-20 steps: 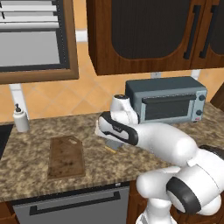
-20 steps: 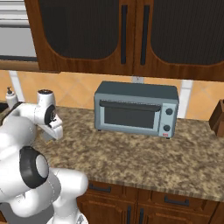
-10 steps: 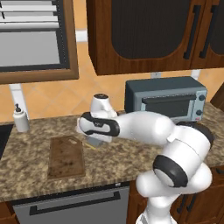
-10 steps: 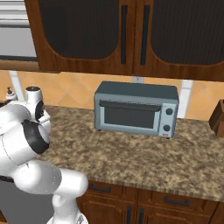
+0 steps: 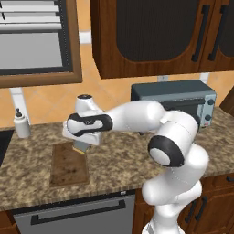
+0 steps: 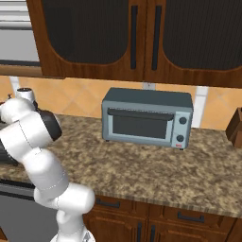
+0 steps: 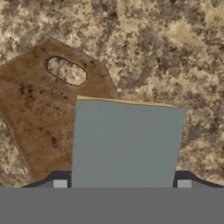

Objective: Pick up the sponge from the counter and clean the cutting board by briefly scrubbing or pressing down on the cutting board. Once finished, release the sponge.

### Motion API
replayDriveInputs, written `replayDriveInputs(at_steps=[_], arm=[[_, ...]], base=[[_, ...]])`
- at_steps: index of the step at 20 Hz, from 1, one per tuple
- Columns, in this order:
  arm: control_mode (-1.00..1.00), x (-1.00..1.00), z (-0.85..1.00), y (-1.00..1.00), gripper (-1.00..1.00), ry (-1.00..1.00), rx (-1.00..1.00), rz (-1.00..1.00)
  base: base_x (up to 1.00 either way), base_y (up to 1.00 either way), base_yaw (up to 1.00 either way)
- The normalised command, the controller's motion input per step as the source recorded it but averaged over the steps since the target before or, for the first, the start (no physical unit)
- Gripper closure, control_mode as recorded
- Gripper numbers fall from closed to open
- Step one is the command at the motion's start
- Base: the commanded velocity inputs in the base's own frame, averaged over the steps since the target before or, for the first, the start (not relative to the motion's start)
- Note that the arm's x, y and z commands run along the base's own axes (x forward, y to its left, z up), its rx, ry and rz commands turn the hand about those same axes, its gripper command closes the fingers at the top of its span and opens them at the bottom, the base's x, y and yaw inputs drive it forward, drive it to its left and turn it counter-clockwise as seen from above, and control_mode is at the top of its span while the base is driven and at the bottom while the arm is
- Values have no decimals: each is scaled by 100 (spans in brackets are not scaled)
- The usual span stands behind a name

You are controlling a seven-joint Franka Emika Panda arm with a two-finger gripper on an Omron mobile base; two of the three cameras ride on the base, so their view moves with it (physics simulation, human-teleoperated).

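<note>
Claw (image 7: 122, 186) clenched on the sponge (image 7: 126, 142) — held above the cutting board (image 7: 39, 109)'s edge, over the counter (image 7: 166, 48).

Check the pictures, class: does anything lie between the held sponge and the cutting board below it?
Nothing visible does. The end effector holds the sponge above the cutting board, whose brown surface shows bare.

Over the last second the white arm's two-finger gripper (image 5: 81, 147) has swung toward nine o'clock, carrying the small grey-blue-and-yellow sponge (image 7: 127, 142) from bare granite to the dark brown wooden cutting board's (image 5: 67, 164) upper right corner, apparently above it.
</note>
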Motion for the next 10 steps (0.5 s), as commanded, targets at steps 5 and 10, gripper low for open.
replayDriveInputs(at_steps=[5, 10], arm=[[-100, 46, 0, 74, 100, 0, -2, -3], [-100, 22, -15, 37, 100, 1, 0, 0]], base=[[0, 0, 0], [0, 0, 0]])
